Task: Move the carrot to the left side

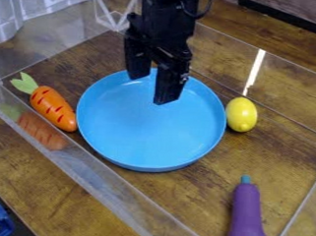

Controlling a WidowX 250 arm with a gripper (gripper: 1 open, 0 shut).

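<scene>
Camera view, gripper (152, 78): above the far part of the blue plate, pointing down
Fingers (169, 88): spread wide apart, nothing between them
Carrot (47, 104): one, orange with dark cross grooves and a green leafy top, lying just beside the plate at the picture's left, tilted with its leaves toward the upper left, apart from the fingers
Blue plate (148, 161): one, round, bare inside
Lemon (241, 115): one, yellow, just beside the plate at the picture's right
Eggplant (247, 217): one, purple, at the lower right, well apart from the plate
Table (190, 205): one, brown wood
</scene>
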